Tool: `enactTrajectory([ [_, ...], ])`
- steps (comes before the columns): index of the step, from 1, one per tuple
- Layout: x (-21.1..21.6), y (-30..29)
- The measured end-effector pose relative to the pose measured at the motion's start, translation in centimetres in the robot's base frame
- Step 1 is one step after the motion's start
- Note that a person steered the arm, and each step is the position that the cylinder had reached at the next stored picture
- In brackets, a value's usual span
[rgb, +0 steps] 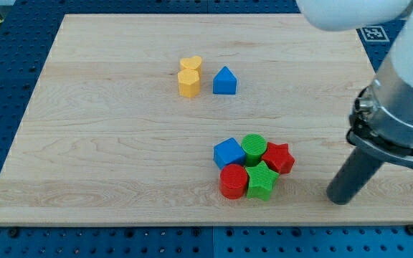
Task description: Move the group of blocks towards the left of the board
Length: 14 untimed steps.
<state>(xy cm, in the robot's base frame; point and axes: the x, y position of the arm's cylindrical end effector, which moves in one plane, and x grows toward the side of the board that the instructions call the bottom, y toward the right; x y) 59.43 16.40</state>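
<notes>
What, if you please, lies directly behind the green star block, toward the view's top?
Behind the green star sits the green cylinder, flanked by the blue cube and red star. The cylinder's lower edge is covered by the star. My tip stands apart, at the view's right.

The wooden board [106, 143] holds 8 blocks. Near the view's top sit 2 yellow blocks [189, 77], touching, with a blue house-shaped block [224, 81] just beside them. Lower down, a blue cube [228, 153], green cylinder [254, 148], red star [279, 158], red cylinder [233, 180] and green star [262, 180] huddle together
</notes>
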Motion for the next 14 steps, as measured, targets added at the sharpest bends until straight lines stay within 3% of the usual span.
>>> enactTrajectory([
  [3,-2.2,-9.1],
  [4,-2.1,-8.9],
  [6,-1.3,-2.1],
  [10,-8.4,-2.8],
  [14,-8.3,-8.0],
])
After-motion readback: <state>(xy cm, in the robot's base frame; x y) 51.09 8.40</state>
